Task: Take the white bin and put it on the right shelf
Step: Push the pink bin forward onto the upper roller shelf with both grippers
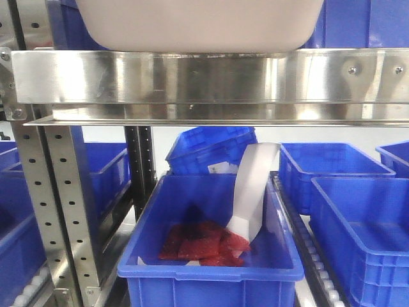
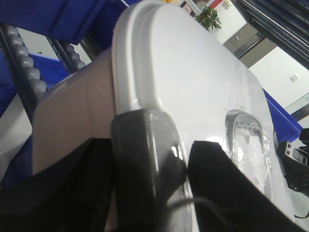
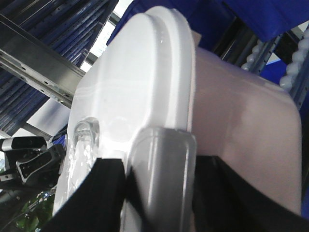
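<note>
resting on one right shelf (image 1: 211, 77), one white bin (image 1: 198, 25), two grippers' fingers (image 2: 145, 159) clamped

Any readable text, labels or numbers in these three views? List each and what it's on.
None readable.
White strip in the front blue crate: no print visible.
White bin and its lid: no label seen.
Steel shelf rail: bare, only screws.
Red packets in the crate: too blurred to tell.
</note>
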Tool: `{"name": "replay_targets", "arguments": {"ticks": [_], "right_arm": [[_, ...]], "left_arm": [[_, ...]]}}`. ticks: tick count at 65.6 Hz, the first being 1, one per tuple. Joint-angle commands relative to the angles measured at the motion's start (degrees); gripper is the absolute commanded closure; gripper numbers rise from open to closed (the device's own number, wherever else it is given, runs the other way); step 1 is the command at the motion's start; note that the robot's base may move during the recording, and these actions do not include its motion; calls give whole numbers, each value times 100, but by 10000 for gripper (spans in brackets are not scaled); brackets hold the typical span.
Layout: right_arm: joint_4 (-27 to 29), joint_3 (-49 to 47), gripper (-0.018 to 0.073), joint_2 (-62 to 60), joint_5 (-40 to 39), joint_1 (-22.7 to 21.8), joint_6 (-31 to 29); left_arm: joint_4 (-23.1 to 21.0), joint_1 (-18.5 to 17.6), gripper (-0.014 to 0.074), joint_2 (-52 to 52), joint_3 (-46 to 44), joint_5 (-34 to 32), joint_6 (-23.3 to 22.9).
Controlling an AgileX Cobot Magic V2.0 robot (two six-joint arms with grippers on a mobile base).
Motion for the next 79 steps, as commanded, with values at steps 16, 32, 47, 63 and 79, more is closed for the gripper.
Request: {"name": "replay_targets", "arguments": {"ticks": [16, 32, 47, 63, 79], "right_arm": [[595, -1107, 176, 155, 505, 114, -167], [573, -1149, 176, 533, 411, 114, -167], [527, -1149, 129, 660, 175, 114, -236], [349, -1149, -67, 660, -390, 83, -236], [285, -1149, -66, 660, -515, -414, -230]], "left_arm": [[-646, -219, 370, 58, -754, 79, 98], [-612, -343, 370, 408, -754, -194, 98], [-612, -343, 221, 475, -754, -401, 352], [-612, -333, 78, 475, -754, -610, 352], [-612, 20, 81, 475, -754, -486, 342]]}}
